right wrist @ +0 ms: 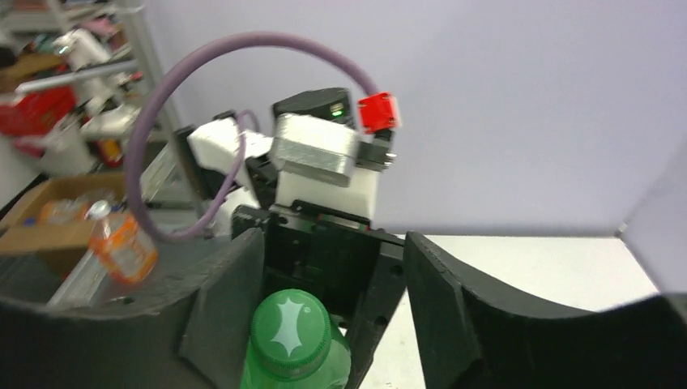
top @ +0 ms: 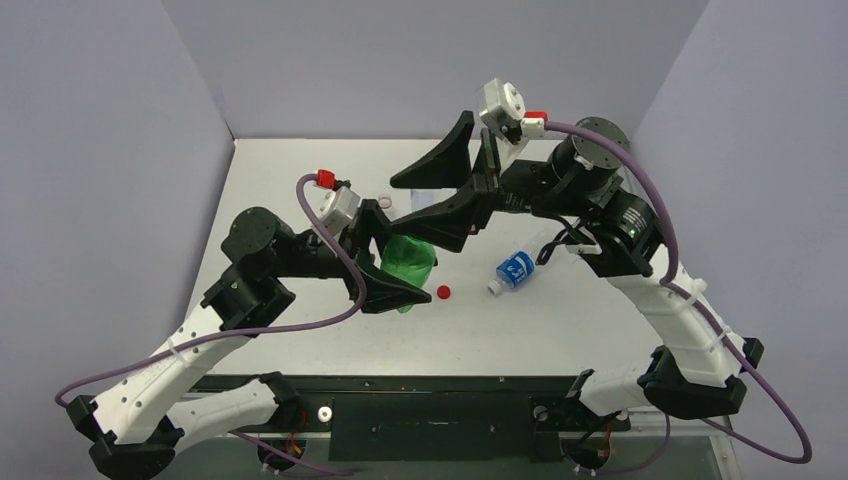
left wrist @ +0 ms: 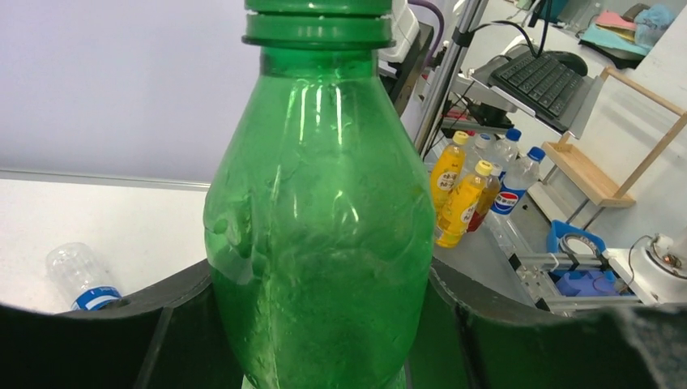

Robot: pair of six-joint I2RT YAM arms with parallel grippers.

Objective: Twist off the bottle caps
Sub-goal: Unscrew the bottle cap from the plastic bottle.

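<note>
My left gripper [top: 392, 266] is shut on the body of the all-green bottle [top: 412, 256] and holds it above the table. In the left wrist view that green bottle [left wrist: 316, 203] fills the space between the fingers [left wrist: 478, 340]. Its green cap [right wrist: 290, 331] sits on the neck. My right gripper [right wrist: 334, 271] stands open around the cap: one finger [right wrist: 219, 312] lies against it, the other is well apart. A red cap [top: 443, 292] lies loose on the table. The blue-labelled clear bottle [top: 515, 270] lies on its side to the right.
A small whitish round thing [top: 385, 203] and part of a clear bottle [top: 425, 199] lie behind the grippers near the back. Grey walls enclose the white table [top: 300, 180]. Several yellow and blue-capped bottles [left wrist: 462, 194] stand off the table.
</note>
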